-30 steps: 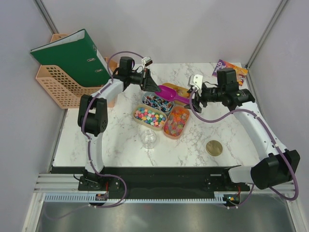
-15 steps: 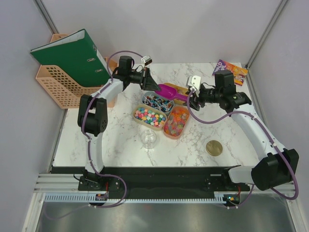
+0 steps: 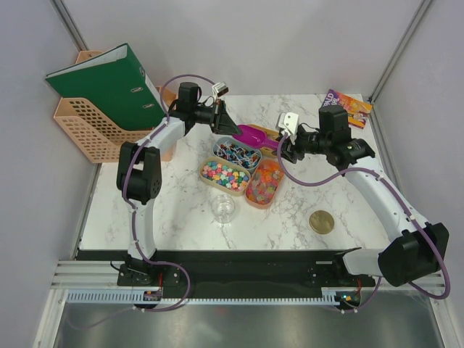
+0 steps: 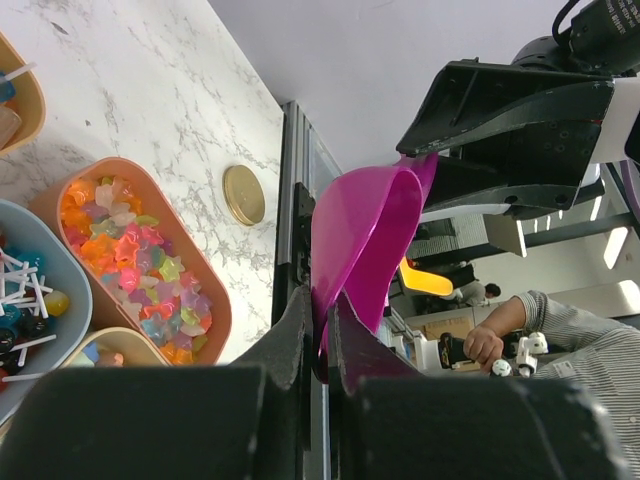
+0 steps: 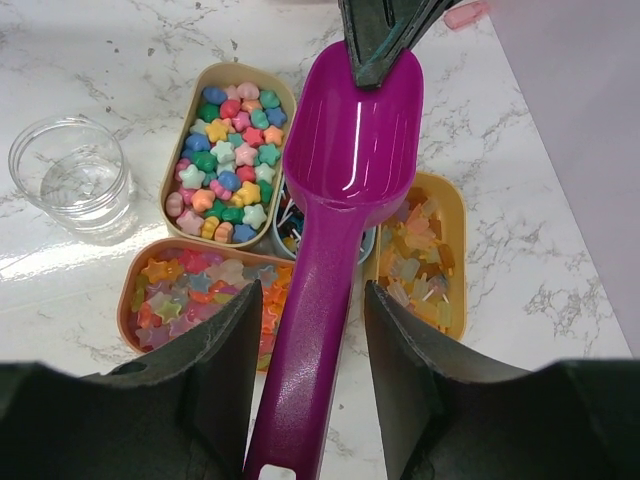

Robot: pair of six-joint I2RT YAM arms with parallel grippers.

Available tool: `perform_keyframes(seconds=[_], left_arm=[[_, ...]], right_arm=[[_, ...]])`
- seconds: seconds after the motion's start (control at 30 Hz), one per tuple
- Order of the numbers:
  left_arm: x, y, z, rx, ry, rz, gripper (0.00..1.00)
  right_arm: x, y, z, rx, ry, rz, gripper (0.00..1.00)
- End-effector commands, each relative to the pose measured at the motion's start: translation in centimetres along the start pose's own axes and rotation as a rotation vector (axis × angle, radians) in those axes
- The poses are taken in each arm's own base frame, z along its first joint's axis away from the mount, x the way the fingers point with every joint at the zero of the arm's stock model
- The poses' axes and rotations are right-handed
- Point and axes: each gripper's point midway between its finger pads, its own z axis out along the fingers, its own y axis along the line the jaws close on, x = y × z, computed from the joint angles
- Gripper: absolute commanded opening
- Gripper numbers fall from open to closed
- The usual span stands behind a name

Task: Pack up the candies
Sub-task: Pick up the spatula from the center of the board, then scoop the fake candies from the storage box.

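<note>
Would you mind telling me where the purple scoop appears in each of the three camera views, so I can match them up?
Top external: the purple scoop lies centre, above the trays, between both grippers.
Left wrist: right of centre, bowl edge-on, its rim pinched by the left gripper.
Right wrist: centre, handle running down between the right gripper's fingers.
Shared landmark: the tray of star-shaped gummies.

No text can be read with certainty. The purple-and-orange printed packet (image 3: 345, 102), at one o'clock on the table, bears lettering too small to read.

A purple scoop (image 5: 335, 215), pinched at its tip, hangs above trays of candies (image 5: 228, 165).
</note>
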Motion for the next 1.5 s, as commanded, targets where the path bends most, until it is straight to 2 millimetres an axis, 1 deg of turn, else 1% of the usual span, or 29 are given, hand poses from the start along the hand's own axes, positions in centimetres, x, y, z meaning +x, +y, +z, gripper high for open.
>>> perform_keyframes(seconds=[0.0, 0.27, 0.43, 0.47, 0.5, 0.53, 0.63, 0.67, 0.7, 0.77, 0.8, 0.83, 0.87, 0.9, 0.93, 0.97, 1.0, 1.03, 1.07, 1.1, 1.13, 1.17, 1.2, 1.27, 1.3, 1.33, 1.37, 1.4, 1.47], left_arm=[[0.0, -2.0, -0.1, 0.073, 0.053, 0.031, 0.02], [0.1, -1.9, -0.1, 0.073, 0.054, 0.02, 0.02], [0.0, -1.5, -0.2, 0.061, 0.043, 0.017, 0.03], [-0.2, -1.4, -0.1, 0.053, 0.035, 0.04, 0.07], [-0.4, -1.2, -0.2, 0.04, 0.025, 0.048, 0.15], [-0.8, -0.8, -0.3, 0.012, 0.005, 0.057, 0.35], [-2.0, 0.8, -1.5, -0.089, -0.055, 0.091, 0.56], [-1.8, 1.8, -2.0, -0.136, -0.06, 0.095, 0.59], [-2.7, 2.3, -2.5, -0.185, -0.074, 0.137, 0.61], [-3.8, 6.0, -4.7, -0.405, -0.093, 0.254, 0.64], [-3.8, 7.1, -5.7, -0.502, -0.081, 0.27, 0.64], [-4.4, 10.0, -7.8, -0.703, -0.08, 0.317, 0.65], [-4.7, 11.4, -9.2, -0.807, -0.057, 0.378, 0.65], [-5.2, 13.3, -11.8, -0.98, -0.058, 0.382, 0.65], [-5.3, 14.0, -12.6, -1.04, -0.049, 0.395, 0.65], [-5.3, 14.4, -13.4, -1.08, -0.023, 0.429, 0.66], [-5.2, 14.6, -13.9, -1.11, -0.014, 0.437, 0.66], [-5.5, 15.0, -14.7, -1.158, -0.015, 0.444, 0.72], [-5.6, 15.3, -14.9, -1.172, -0.013, 0.452, 0.73], [-6.0, 15.2, -15.0, -1.179, -0.016, 0.466, 0.73], [-6.6, 15.4, -15.1, -1.187, -0.03, 0.481, 0.73], [-6.7, 16.2, -15.1, -1.19, -0.035, 0.473, 0.73], [-7.7, 16.1, -15.1, -1.19, -0.055, 0.488, 0.73], [-8.4, 16.4, -14.6, -1.179, -0.075, 0.485, 0.72], [-9.0, 17.0, -14.3, -1.172, -0.081, 0.489, 0.71], [-9.2, 17.0, -13.8, -1.163, -0.08, 0.496, 0.7], [-9.2, 17.4, -13.6, -1.162, -0.077, 0.499, 0.7], [-9.3, 17.7, -13.3, -1.159, -0.072, 0.504, 0.7], [-9.4, 18.1, -12.7, -1.154, -0.072, 0.512, 0.7]], right_arm=[[-0.7, -1.0, 0.2, 0.035, -0.017, -0.024, 0.52], [1.0, -0.9, 0.4, 0.031, 0.046, -0.014, 0.47], [0.8, -1.4, 0.3, 0.046, 0.056, -0.008, 0.15], [0.3, -1.7, 0.2, 0.055, 0.055, -0.016, 0.01], [0.6, -2.1, -0.1, 0.073, 0.074, -0.012, 0.0], [0.4, -2.4, -0.3, 0.086, 0.078, -0.021, 0.0], [-0.1, -3.2, -1.3, 0.12, 0.103, -0.053, 0.0], [-0.8, -3.8, -1.8, 0.138, 0.104, -0.07, 0.0], [-0.2, -3.7, -2.0, 0.127, 0.135, -0.058, 0.0], [-0.2, -5.0, -3.0, 0.154, 0.17, -0.09, 0.0], [1.0, -5.1, -2.9, 0.137, 0.216, -0.076, 0.0], [2.0, -5.9, -3.3, 0.147, 0.257, -0.098, 0.0], [1.7, -7.0, -3.7, 0.159, 0.274, -0.123, 0.0], [4.0, -6.8, -3.2, 0.107, 0.343, -0.085, 0.0], [5.1, -7.4, -3.5, 0.088, 0.386, -0.107, 0.0], [4.7, -8.9, -4.1, 0.105, 0.416, -0.12, 0.0], [7.3, -8.8, -3.4, 0.049, 0.476, -0.057, 0.0], [8.4, -9.7, -4.0, 0.051, 0.504, -0.031, 0.0], [8.0, -11.4, -4.6, 0.077, 0.526, -0.055, 0.0], [10.3, -11.3, -4.1, 0.03, 0.583, -0.018, 0.0], [11.0, -12.0, -4.5, 0.03, 0.608, -0.015, 0.0], [10.5, -13.2, -4.7, 0.047, 0.613, -0.041, 0.0], [12.1, -13.3, -4.5, 0.022, 0.648, -0.019, 0.0], [12.0, -14.5, -4.8, 0.026, 0.674, -0.047, 0.0], [13.3, -14.1, -4.6, -0.018, 0.713, -0.029, 0.0], [13.6, -14.2, -4.6, -0.035, 0.725, -0.028, 0.0], [12.9, -14.9, -4.7, -0.023, 0.723, -0.042, 0.0], [13.6, -14.5, -4.5, -0.056, 0.74, -0.032, 0.0], [13.4, -15.1, -4.4, -0.049, 0.742, -0.042, 0.0]])
